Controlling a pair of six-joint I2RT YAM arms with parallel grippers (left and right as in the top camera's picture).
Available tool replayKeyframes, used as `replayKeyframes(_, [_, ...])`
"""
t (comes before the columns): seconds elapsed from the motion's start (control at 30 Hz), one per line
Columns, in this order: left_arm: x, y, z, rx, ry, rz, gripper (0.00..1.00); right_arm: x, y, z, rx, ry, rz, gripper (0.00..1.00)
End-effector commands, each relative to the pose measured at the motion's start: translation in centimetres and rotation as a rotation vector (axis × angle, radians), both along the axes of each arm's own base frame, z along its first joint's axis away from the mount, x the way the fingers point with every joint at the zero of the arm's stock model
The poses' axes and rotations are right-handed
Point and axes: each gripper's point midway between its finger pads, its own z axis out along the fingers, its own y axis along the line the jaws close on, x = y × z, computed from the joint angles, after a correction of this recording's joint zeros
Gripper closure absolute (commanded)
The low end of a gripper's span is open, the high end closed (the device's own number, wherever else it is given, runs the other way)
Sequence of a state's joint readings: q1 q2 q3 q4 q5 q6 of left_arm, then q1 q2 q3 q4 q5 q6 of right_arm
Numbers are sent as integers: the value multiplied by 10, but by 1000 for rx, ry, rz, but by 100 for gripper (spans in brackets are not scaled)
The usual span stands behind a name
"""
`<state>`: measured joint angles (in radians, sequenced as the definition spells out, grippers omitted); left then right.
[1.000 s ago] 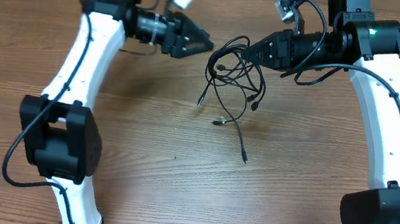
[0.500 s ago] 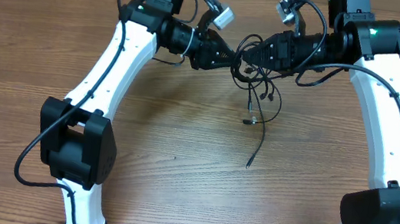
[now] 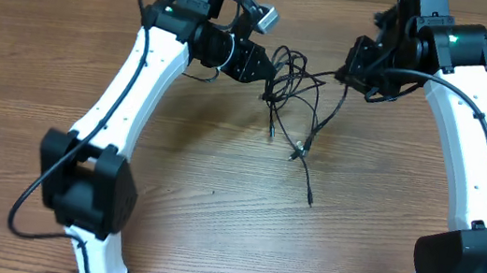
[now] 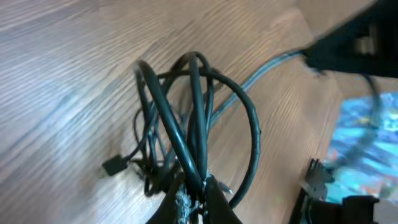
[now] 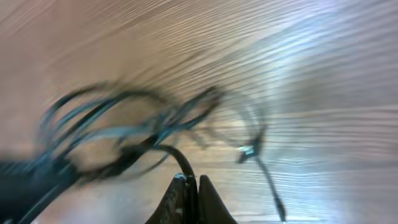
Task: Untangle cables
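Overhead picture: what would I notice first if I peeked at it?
The messy tangle of thin black cables near the top middle of the wooden table, with loose ends trailing toward the centre. Two big white-and-black robot arms frame it. The left arm and the right arm each have their jaws pinched shut on the tangle, one from each side.

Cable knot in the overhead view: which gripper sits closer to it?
Left. The left gripper is shut right on the looped knot of cables; the right gripper holds one strand stretched away from it, off to the other side.
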<state>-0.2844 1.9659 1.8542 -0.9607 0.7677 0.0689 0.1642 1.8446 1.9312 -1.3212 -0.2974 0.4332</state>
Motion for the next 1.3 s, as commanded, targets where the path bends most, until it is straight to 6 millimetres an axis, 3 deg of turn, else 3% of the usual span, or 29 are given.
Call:
replayKeyframes(0.0, [-18,13,56,6,-26,109,96,6,-28,-7,-122,8,-150,96])
replayKeyframes(0.03, [-24,15,59,9,-8,115,96,6,-28,-8,-123,12,-144,95])
replayKeyframes(0.13, [-38,24,63,14,60,147,96,1,-10,4,-66,-26,30,67])
replayKeyframes(0.17, [-42,25,65,11,73,149,96,-1,-6,10,-51,-36,59,62])
replayKeyframes(0.27, [-46,30,67,7,91,161,96,-12,13,53,45,-109,190,46])
replayKeyframes(0.33, [-39,35,69,-14,131,227,96,-23,33,86,145,-170,287,44])
replayKeyframes(0.37, [-34,39,71,-28,152,266,96,-28,41,93,178,-188,332,42])
replayKeyframes(0.43, [-24,47,75,-65,208,362,96,-34,52,95,203,-186,369,42])
replayKeyframes(0.53, [-9,61,83,-157,332,514,96,-36,68,81,194,-171,424,42])
replayKeyframes(0.8, [-10,60,95,-301,623,664,96,-30,106,34,341,-149,522,50])
replayKeyframes(0.93, [-13,60,92,-337,826,799,96,-31,120,41,376,-255,658,58])
replayKeyframes(1.03, [-17,61,89,-348,952,884,96,-44,141,50,409,-352,814,60])
replayKeyframes(1.27, [-18,62,87,-341,955,891,96,-47,165,54,374,-469,934,59])
